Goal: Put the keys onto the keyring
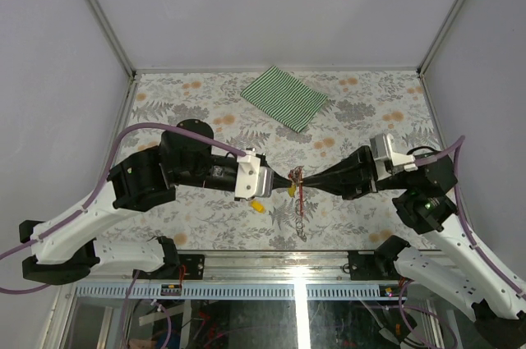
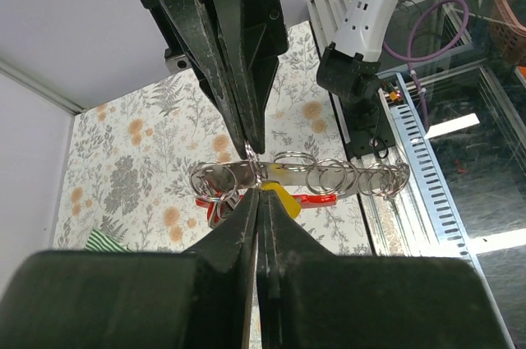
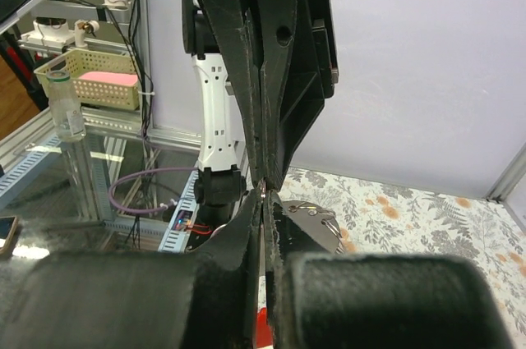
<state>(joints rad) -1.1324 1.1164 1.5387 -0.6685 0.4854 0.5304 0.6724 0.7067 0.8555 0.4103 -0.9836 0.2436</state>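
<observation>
R jaws closed on red-strap silver keyring (image 2: 316,199); L jaws closed by yellow-headed key (image 2: 279,198), hold unclear. We reckon light, slippery; pinch ring wire.

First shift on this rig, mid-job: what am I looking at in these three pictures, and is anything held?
These are two robot arms bolted at the near edge of a flowered table. The overhead picture looks down from behind them. The other two come from a camera on each wrist, looking out along that arm. The left end effector and the right end effector meet tip to tip in the middle, both shut, pinching the keyring between them: a red strap with silver rings and chain. A yellow key sits where they meet; which part each one pinches is too small to tell. A green striped cloth lies at the far side.
</observation>
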